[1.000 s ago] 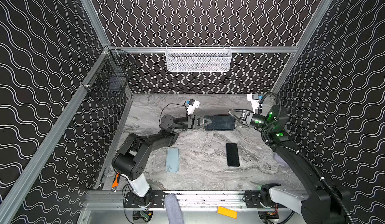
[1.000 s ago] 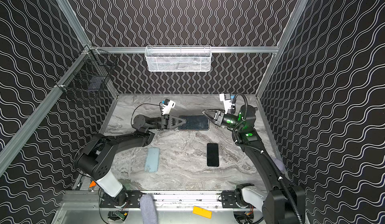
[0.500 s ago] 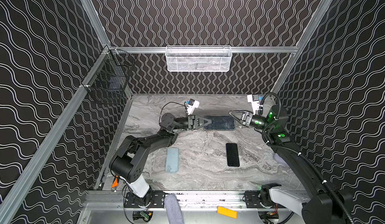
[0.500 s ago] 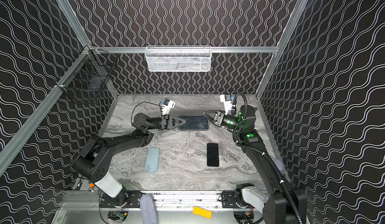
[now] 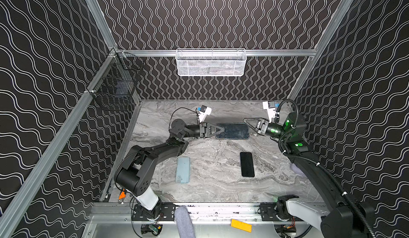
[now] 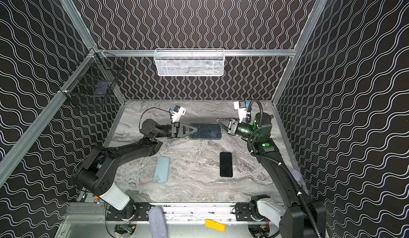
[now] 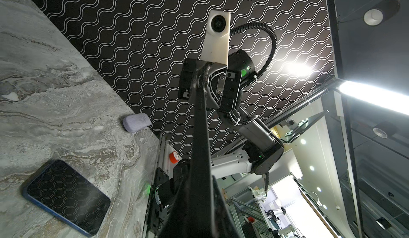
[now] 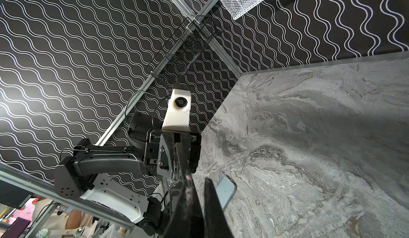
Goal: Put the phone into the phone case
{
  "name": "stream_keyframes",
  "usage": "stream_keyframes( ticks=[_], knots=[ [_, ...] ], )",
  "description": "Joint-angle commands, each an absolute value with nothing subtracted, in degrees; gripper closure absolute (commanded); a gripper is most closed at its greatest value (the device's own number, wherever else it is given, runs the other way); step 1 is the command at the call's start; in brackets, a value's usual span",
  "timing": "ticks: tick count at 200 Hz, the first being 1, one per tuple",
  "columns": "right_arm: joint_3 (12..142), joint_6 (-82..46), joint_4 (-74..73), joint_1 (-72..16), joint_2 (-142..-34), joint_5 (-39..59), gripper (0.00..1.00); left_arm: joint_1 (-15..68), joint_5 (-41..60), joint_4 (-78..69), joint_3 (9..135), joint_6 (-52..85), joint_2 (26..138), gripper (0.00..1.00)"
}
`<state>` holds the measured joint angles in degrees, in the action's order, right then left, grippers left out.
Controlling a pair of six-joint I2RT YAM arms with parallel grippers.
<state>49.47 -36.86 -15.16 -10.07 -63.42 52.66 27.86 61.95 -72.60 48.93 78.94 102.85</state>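
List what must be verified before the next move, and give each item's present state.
1. Left gripper shut on one end of the dark slab: ok.
2. Right gripper shut on the slab's opposite end: not certain.
3. Whether the slab is a phone or a case: a phone.
4. Black phone flat on the table, untouched: ok.
5. Light blue case flat on the table, empty, apart from the black phone: ok.
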Motion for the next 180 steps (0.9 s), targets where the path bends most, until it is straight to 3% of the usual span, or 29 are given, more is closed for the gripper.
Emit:
stream_keyframes(
  ticks=[1, 20, 33, 43, 58, 81, 137, 159, 180],
  knots=[
    [49.56, -36.18, -15.09, -10.24, -62.85, 52.82, 1.00, 27.73, 59.17, -75.48, 49.20, 77.69, 102.92, 1.00],
    [49.81, -36.42, -15.51, -10.21, -62.84, 52.91, 0.87, 27.77, 59.24, -75.52, 49.31, 77.77, 102.82, 1.00],
    [49.60, -36.90, -16.08, -10.13, -62.53, 52.43, 0.58, 27.77, 59.31, -75.30, 49.31, 77.69, 102.44, 1.00],
    [49.40, -36.83, -16.10, -10.00, -61.71, 51.21, 0.46, 27.76, 59.30, -75.01, 49.31, 77.62, 102.13, 1.00],
    [49.07, -37.11, -15.91, -9.26, -60.41, 49.45, 0.38, 27.77, 59.48, -74.80, 49.24, 77.46, 101.58, 1.00],
    [48.16, -39.48, -17.70, -8.17, -59.06, 49.90, 0.33, 27.77, 59.59, -73.36, 49.15, 76.44, 100.75, 1.00],
    [46.48, -40.69, -18.35, -8.28, -60.14, 56.66, 0.33, 27.77, 59.45, -75.76, 49.38, 78.07, 101.64, 1.00],
    [46.36, -41.16, -18.99, -8.86, -60.31, 57.38, 0.47, 27.75, 59.46, -75.50, 49.54, 77.91, 101.79, 1.00],
    [46.23, -41.21, -19.40, -9.05, -60.14, 57.04, 0.66, 27.77, 59.50, -75.33, 49.70, 77.86, 101.98, 1.00]
  ],
)
